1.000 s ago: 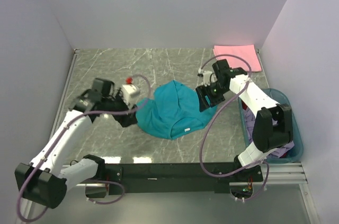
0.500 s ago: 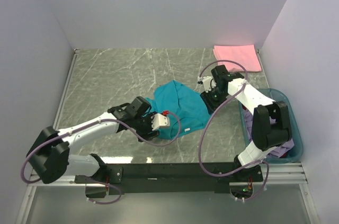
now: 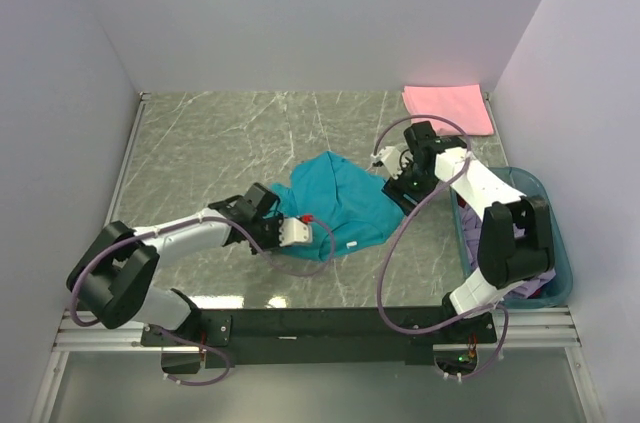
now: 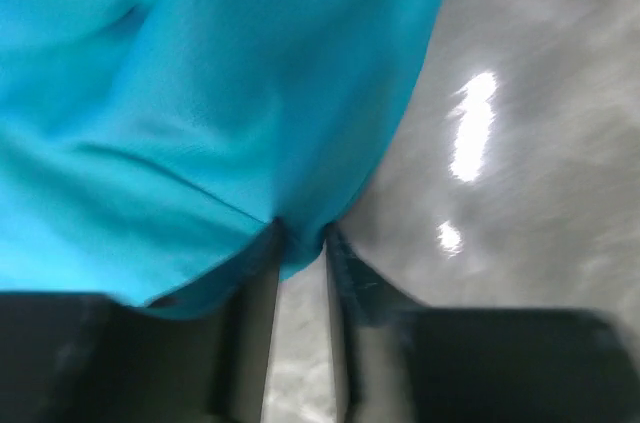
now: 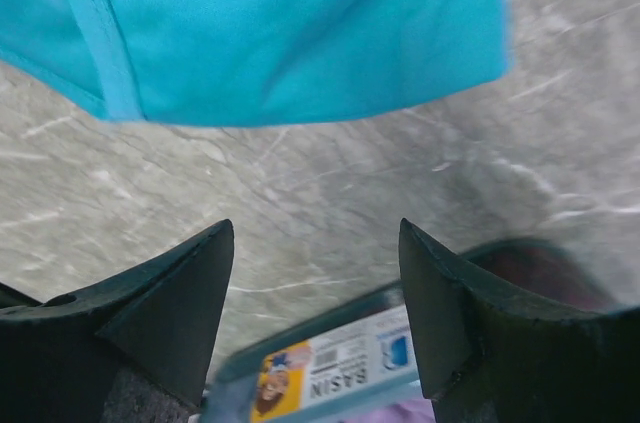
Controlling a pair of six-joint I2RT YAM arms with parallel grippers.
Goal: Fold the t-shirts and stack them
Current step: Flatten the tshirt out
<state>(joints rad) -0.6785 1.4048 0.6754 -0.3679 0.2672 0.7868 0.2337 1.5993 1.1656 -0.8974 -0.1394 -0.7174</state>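
Note:
A crumpled teal t-shirt (image 3: 340, 201) lies mid-table. My left gripper (image 3: 303, 241) reaches low across the table to its near-left edge. In the left wrist view the gripper (image 4: 300, 241) has its narrow jaws pinched on a fold of the teal hem (image 4: 300, 243). My right gripper (image 3: 400, 189) stands open at the shirt's right edge. In the right wrist view this gripper (image 5: 315, 235) has only bare table between its fingers, with the teal cloth (image 5: 300, 33) just ahead. A folded pink t-shirt (image 3: 448, 108) lies at the back right.
A teal plastic basket (image 3: 562, 243) stands at the right edge and holds lavender cloth (image 3: 530, 288). Its labelled rim (image 5: 330, 368) shows just under the right gripper. White walls close in the table on three sides.
My left arm swung from the shirt's left side to its near edge and its jaws closed on the hem. The right gripper shifted slightly along the shirt's right edge, staying open.

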